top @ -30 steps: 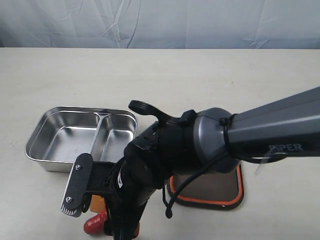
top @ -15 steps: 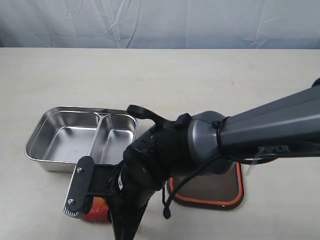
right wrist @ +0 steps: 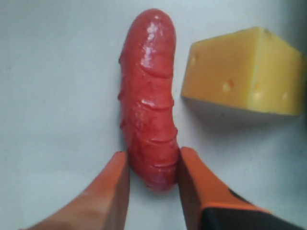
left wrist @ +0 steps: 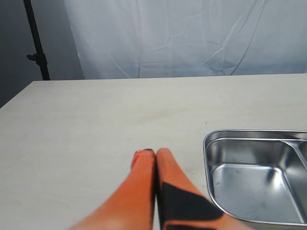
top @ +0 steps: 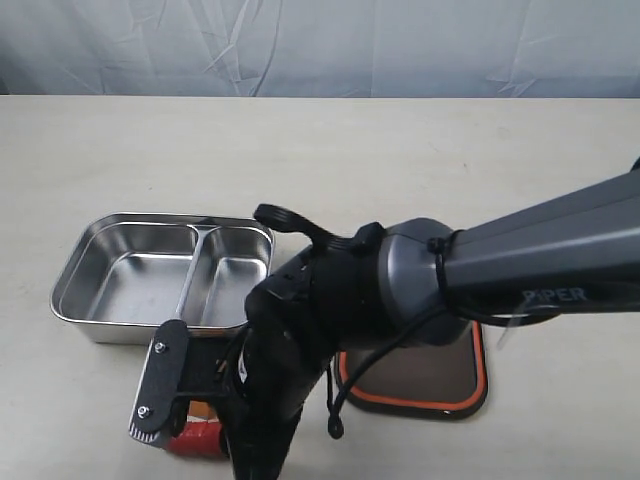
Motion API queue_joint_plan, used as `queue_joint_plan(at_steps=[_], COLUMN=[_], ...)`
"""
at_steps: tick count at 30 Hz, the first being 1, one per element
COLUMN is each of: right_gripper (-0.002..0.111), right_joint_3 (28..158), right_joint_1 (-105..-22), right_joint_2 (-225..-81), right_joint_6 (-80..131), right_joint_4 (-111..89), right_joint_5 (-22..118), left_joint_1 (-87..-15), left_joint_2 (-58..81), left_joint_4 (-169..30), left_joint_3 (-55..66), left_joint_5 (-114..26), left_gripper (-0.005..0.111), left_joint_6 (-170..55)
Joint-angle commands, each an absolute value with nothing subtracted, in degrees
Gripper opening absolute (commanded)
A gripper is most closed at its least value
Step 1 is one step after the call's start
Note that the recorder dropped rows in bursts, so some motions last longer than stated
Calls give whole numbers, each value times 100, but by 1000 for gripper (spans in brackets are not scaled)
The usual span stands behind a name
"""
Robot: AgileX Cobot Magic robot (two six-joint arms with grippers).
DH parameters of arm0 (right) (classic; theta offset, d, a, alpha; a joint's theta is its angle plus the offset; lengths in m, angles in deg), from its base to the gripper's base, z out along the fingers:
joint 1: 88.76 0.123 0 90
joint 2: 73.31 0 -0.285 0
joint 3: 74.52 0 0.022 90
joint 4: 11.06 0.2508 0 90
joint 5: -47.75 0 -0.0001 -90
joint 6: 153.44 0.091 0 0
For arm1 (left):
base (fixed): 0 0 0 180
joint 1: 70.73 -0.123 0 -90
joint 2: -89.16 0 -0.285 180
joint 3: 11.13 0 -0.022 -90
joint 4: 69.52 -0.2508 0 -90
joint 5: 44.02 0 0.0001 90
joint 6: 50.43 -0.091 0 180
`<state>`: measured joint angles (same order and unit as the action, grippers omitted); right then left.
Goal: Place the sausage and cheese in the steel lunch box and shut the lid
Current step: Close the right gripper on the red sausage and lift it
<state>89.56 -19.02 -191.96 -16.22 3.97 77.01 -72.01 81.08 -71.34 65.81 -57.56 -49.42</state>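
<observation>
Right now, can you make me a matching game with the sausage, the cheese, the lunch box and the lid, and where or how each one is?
Things:
1. sausage
2. cheese
3. steel lunch box
4. lid

Clues:
A. shiny, uncovered, nothing in its two compartments
B. red, lying between the fingers of the right tool
C. flat on the table, orange rim showing, partly hidden by the right arm
D. yellow, beside the sausage, nothing gripping it

Pairs: 1-B, 2-D, 3-A, 4-C.
</observation>
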Motion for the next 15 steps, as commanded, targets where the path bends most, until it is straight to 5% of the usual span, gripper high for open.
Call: queue_joint_plan(at_steps=[1, 15], right_gripper=[-1, -1], right_joint_3=[8927, 8927], right_joint_1=[-1898, -1898], right_joint_2=[-18850, -18267], right_joint_6=[-1853, -1842], right_joint_4=[578, 671], right_joint_5=[7868, 6962], left_joint_1=[-7236, -7236], left_joint_2=[8138, 8138], left_joint_4=[-7135, -7135], left_joint_3=[6609, 6609], left_joint_5=[-5771, -5771], left_gripper=[0, 0], left_joint_6=[-4944, -4944])
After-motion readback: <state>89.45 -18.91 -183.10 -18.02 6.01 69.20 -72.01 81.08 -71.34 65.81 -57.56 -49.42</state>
